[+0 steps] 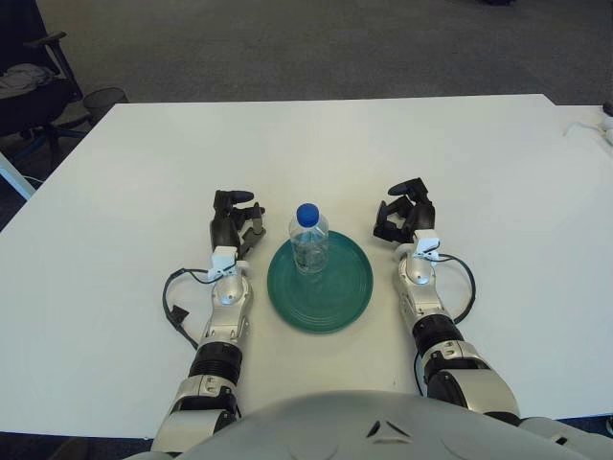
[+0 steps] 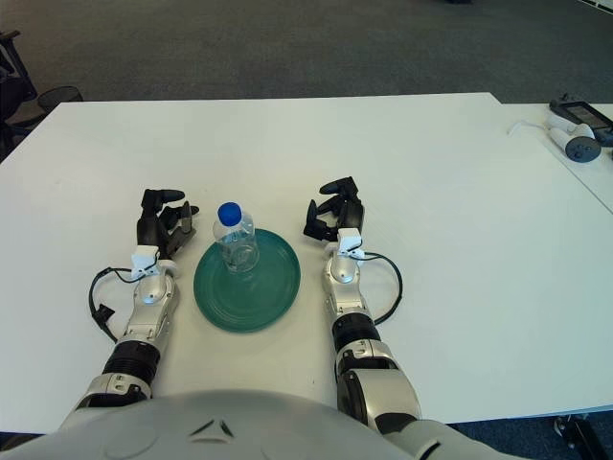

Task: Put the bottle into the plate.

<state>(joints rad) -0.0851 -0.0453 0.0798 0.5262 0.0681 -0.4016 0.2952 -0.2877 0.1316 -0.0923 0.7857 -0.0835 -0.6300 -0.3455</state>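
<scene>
The bottle [image 1: 308, 240] stands upright on the plate [image 1: 335, 297], slightly back and left of the plate's centre. It is clear, with 1 blue cap [image 1: 306, 213] on top. The plate is round and green and lies flat on the white bench [image 1: 124, 172], near the bench's front edge.

The left robot hand [image 1: 236, 220] shows just to the left of the plate, level with the bottle. It is clear of both; its 3 fingers are loosely curled and hold nothing. A black cable [image 1: 175, 299] loops beside the left forearm, to the left of the plate.

The right robot hand [image 1: 402, 215] shows just to the right of the plate, apart from its rim. Its fingers are curled inward and hold nothing. A second black cable [image 1: 466, 287] loops beside the right forearm.

Far right of the plate, at the bench's right edge, lies a small white device [image 2: 578, 146] with a cord. Far left of the plate, off the bench, stands an office chair [image 1: 31, 91].
</scene>
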